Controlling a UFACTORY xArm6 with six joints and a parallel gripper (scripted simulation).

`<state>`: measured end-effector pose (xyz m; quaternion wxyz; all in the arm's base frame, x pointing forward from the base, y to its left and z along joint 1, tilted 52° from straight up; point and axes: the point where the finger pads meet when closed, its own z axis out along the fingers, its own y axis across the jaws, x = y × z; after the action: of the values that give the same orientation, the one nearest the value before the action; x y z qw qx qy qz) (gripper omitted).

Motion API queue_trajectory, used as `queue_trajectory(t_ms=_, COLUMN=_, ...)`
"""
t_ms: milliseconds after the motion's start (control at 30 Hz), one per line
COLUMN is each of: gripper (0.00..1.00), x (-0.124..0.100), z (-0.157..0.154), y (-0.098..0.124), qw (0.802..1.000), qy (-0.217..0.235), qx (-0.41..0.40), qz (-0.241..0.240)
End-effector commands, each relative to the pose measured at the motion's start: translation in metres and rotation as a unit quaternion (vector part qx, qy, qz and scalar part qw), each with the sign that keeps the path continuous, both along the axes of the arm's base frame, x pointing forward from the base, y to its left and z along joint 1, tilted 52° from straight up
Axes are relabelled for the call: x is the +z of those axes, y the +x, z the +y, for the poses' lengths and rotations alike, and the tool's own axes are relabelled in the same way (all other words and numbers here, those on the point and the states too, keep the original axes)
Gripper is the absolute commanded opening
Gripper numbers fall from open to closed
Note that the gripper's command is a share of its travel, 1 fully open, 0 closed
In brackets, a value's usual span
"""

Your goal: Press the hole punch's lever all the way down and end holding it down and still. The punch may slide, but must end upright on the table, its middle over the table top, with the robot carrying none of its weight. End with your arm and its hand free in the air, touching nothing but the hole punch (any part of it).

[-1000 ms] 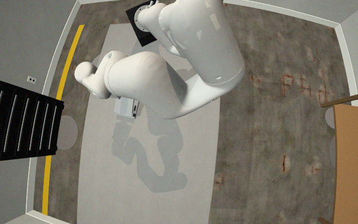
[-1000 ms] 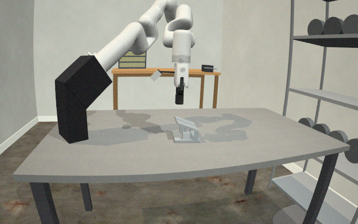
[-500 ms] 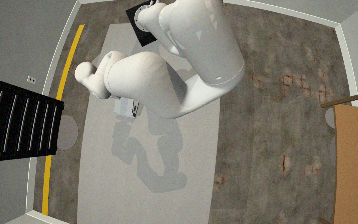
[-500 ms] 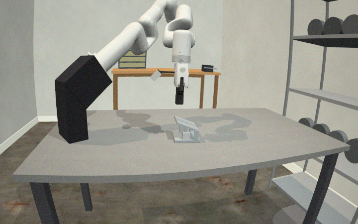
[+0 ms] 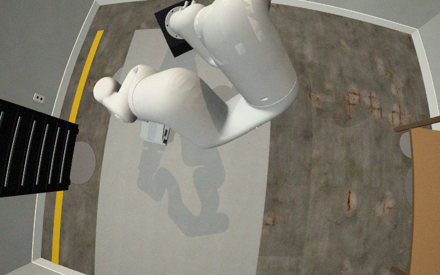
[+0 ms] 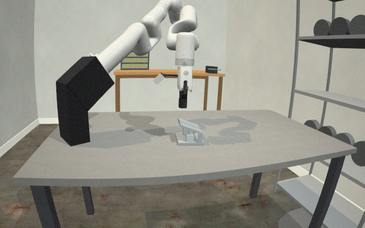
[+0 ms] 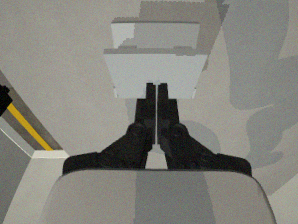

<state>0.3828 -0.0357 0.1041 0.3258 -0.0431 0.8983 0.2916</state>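
Above the grey table (image 6: 268, 139), the white arm's gripper (image 6: 183, 102) is hanging in the air with its matte black fingers clenched together on nothing. Directly beneath it, near the table's middle, the hole punch (image 6: 189, 133) is sitting upright: pale grey and blocky, on a flat base plate. Its slab-shaped lever (image 6: 188, 124) is tilting upward, raised toward the arm's base, long axis running front to back.

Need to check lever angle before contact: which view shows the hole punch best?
Exterior: the hole punch sits side-on on the table, lever raised, shut gripper above it. Wrist shows only its top past the fingers. In top, it shows just beside the arm.
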Motion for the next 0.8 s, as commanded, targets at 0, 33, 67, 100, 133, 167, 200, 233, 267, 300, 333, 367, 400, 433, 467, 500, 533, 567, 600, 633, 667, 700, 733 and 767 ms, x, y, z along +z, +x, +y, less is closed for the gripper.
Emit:
queue_trajectory(t_ms=0, gripper=0.0, x=-0.004, z=0.004, y=0.005, qw=1.0, qy=-0.001, qx=-0.001, qz=-0.001)
queue_trajectory(t_ms=33, gripper=0.0, x=-0.005, z=0.004, y=0.006, qw=1.0, qy=-0.001, qx=-0.001, qz=-0.001)
queue_trajectory(t_ms=67, gripper=0.0, x=-0.007, z=0.005, y=0.007, qw=1.0, qy=-0.001, qx=-0.001, qz=-0.001)
queue_trajectory(t_ms=100, gripper=0.0, x=-0.008, z=0.006, y=0.008, qw=1.0, qy=-0.001, qx=-0.001, qz=-0.001)
queue_trajectory(t_ms=133, gripper=0.0, x=-0.008, z=0.006, y=0.008, qw=1.0, qy=-0.001, qx=-0.001, qz=-0.001)
queue_trajectory(t_ms=167, gripper=0.0, x=-0.008, z=0.006, y=0.008, qw=1.0, qy=-0.001, qx=-0.001, qz=-0.001)
queue_trajectory(t_ms=200, gripper=0.0, x=-0.009, z=0.007, y=0.009, qw=1.0, qy=-0.001, qx=-0.001, qz=-0.001)
queue_trajectory(t_ms=233, gripper=0.0, x=-0.01, z=0.008, y=0.01, qw=1.0, qy=-0.001, qx=-0.001, qz=-0.001)
queue_trajectory(t_ms=267, gripper=0.0, x=-0.011, z=0.009, y=0.011, qw=1.0, qy=-0.001, qx=-0.001, qz=-0.001)
queue_trajectory(t_ms=300, gripper=0.0, x=-0.012, z=0.01, y=0.012, qw=1.0, qy=-0.001, qx=-0.001, qz=-0.001)
queue_trajectory(t_ms=333, gripper=0.0, x=-0.013, z=0.011, y=0.013, qw=1.0, qy=-0.001, qx=-0.001, qz=-0.001)
queue_trajectory(t_ms=367, gripper=0.0, x=-0.015, z=0.012, y=0.014, qw=1.0, qy=-0.001, qx=-0.001, qz=-0.001)
queue_trajectory(t_ms=400, gripper=0.0, x=-0.016, z=0.013, y=0.015, qw=1.0, qy=-0.001, qx=-0.001, qz=-0.001)
queue_trajectory(t_ms=433, gripper=0.0, x=-0.017, z=0.014, y=0.017, qw=1.0, qy=-0.001, qx=-0.001, qz=-0.001)
queue_trajectory(t_ms=467, gripper=0.0, x=-0.018, z=0.015, y=0.018, qw=1.0, qy=-0.001, qx=-0.001, qz=-0.001)
queue_trajectory(t_ms=500, gripper=0.0, x=-0.019, z=0.016, y=0.019, qw=1.0, qy=-0.001, qx=-0.001, qz=-0.001)
queue_trajectory(t_ms=533, gripper=0.0, x=-0.02, z=0.017, y=0.02, qw=1.0, qy=-0.001, qx=-0.001, qz=-0.001)
queue_trajectory(t_ms=567, gripper=0.0, x=-0.021, z=0.018, y=0.021, qw=1.0, qy=-0.001, qx=-0.001, qz=-0.001)
queue_trajectory(t_ms=600, gripper=0.0, x=-0.022, z=0.019, y=0.022, qw=1.0, qy=-0.001, qx=-0.001, qz=-0.001)
queue_trajectory(t_ms=633, gripper=0.0, x=-0.023, z=0.02, y=0.023, qw=1.0, qy=-0.001, qx=-0.001, qz=-0.001)
queue_trajectory(t_ms=667, gripper=0.0, x=-0.024, z=0.021, y=0.024, qw=1.0, qy=-0.001, qx=-0.001, qz=-0.001)
queue_trajectory(t_ms=700, gripper=0.0, x=-0.024, z=0.021, y=0.024, qw=1.0, qy=-0.001, qx=-0.001, qz=-0.001)
queue_trajectory(t_ms=733, gripper=0.0, x=-0.024, z=0.021, y=0.024, qw=1.0, qy=-0.001, qx=-0.001, qz=-0.001)
queue_trajectory(t_ms=767, gripper=0.0, x=-0.025, z=0.022, y=0.024, qw=1.0, qy=-0.001, qx=-0.001, qz=-0.001)
